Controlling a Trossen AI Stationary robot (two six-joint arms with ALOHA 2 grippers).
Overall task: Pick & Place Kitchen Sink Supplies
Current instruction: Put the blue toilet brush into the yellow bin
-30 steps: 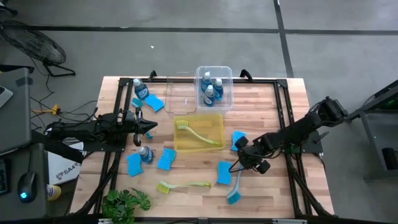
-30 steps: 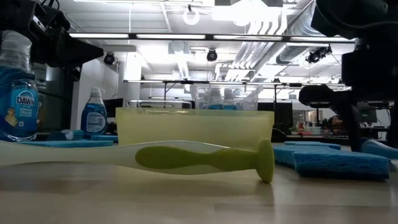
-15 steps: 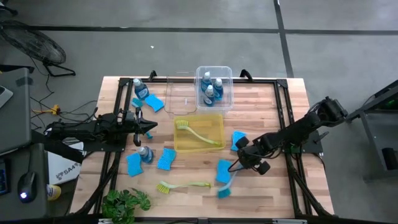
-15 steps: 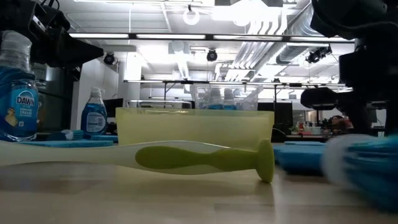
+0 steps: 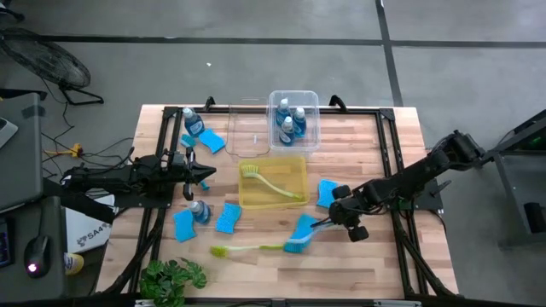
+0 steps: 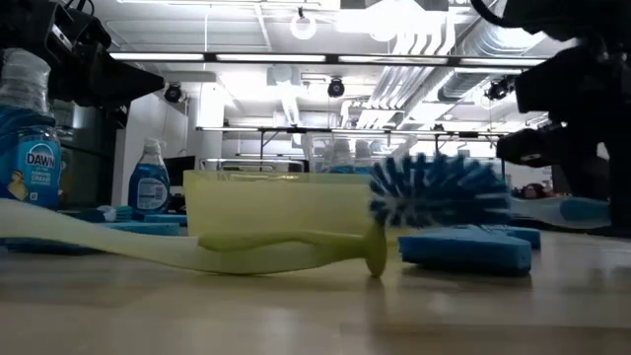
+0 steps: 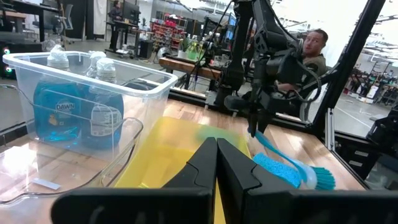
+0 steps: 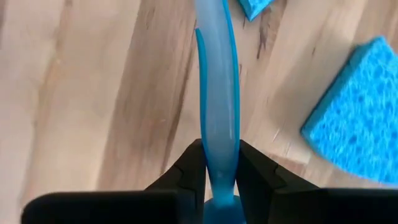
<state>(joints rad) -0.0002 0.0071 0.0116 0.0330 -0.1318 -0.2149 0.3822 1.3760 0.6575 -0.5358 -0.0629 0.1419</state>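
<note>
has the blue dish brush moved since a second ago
Yes. The right gripper is shut on the blue dish brush, and its head has swung from the table's near edge up toward the yellow bin, now beside the yellow-green brush.

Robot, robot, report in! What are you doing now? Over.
Right end effector shut on long-handled blue dish brush, lifted. Left end effector shut, empty, waiting. Yellow-green dish brush lies under the bristles.
</note>
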